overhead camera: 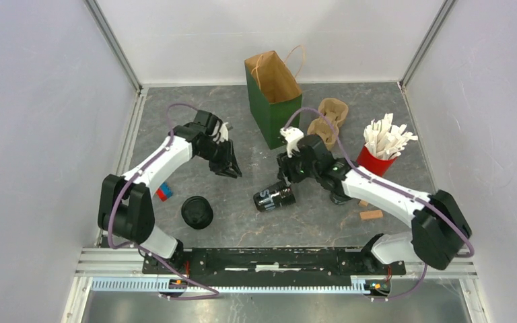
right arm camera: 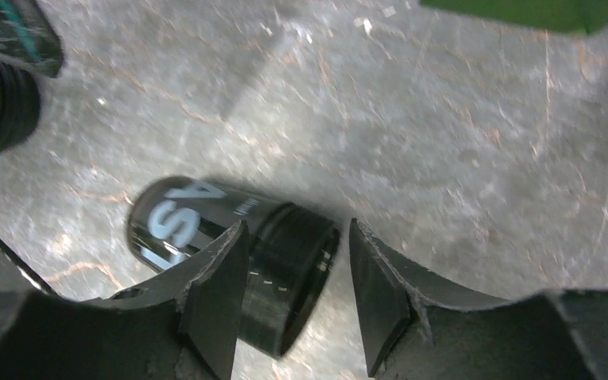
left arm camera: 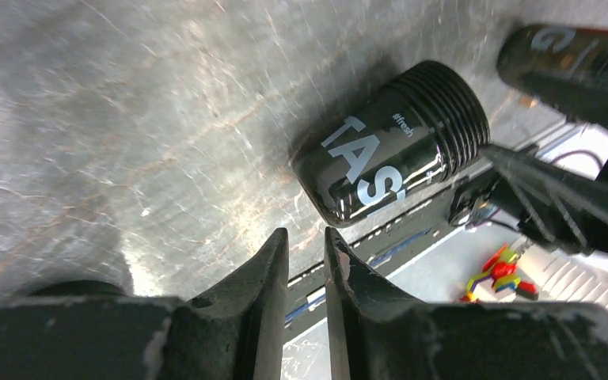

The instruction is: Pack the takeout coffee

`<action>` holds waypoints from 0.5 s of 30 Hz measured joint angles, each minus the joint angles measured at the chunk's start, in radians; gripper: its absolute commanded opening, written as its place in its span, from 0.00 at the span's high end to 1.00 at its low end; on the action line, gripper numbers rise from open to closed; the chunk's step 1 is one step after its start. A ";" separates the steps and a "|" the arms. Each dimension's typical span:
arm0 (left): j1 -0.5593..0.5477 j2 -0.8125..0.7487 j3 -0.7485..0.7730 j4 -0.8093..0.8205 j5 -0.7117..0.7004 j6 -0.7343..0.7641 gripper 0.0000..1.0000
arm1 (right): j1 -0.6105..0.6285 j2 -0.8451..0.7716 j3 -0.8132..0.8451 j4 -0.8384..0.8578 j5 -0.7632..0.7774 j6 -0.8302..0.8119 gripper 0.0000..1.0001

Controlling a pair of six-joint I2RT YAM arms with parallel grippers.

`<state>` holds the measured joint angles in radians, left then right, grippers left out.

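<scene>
Right claw (right arm camera: 297,224) spread open, toppled coffee cup (right arm camera: 182,222) — lid end beyond its fingers

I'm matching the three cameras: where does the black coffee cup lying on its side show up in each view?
Top external: the coffee cup is near the centre, lying on its side.
Left wrist: right of centre, lid pointing to the upper right.
Right wrist: lower left of centre, lid beyond the open fingers of the right gripper.
Shared landmark: the grey marbled table under the cup in all three.
</scene>
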<state>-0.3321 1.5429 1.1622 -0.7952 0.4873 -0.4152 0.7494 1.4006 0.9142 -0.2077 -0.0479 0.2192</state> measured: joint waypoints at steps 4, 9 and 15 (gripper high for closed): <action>-0.075 -0.028 -0.049 0.018 0.011 -0.003 0.70 | -0.074 -0.121 -0.150 0.017 -0.077 -0.005 0.32; -0.168 -0.066 -0.109 0.064 0.016 -0.012 0.71 | -0.093 -0.231 -0.277 0.053 -0.177 0.014 0.32; -0.254 -0.110 -0.230 0.135 0.016 -0.066 0.72 | -0.093 -0.328 -0.427 0.167 -0.310 0.095 0.38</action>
<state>-0.5858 1.4330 0.9318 -0.6598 0.5034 -0.4808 0.6563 1.0721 0.4873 -0.0406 -0.3576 0.3138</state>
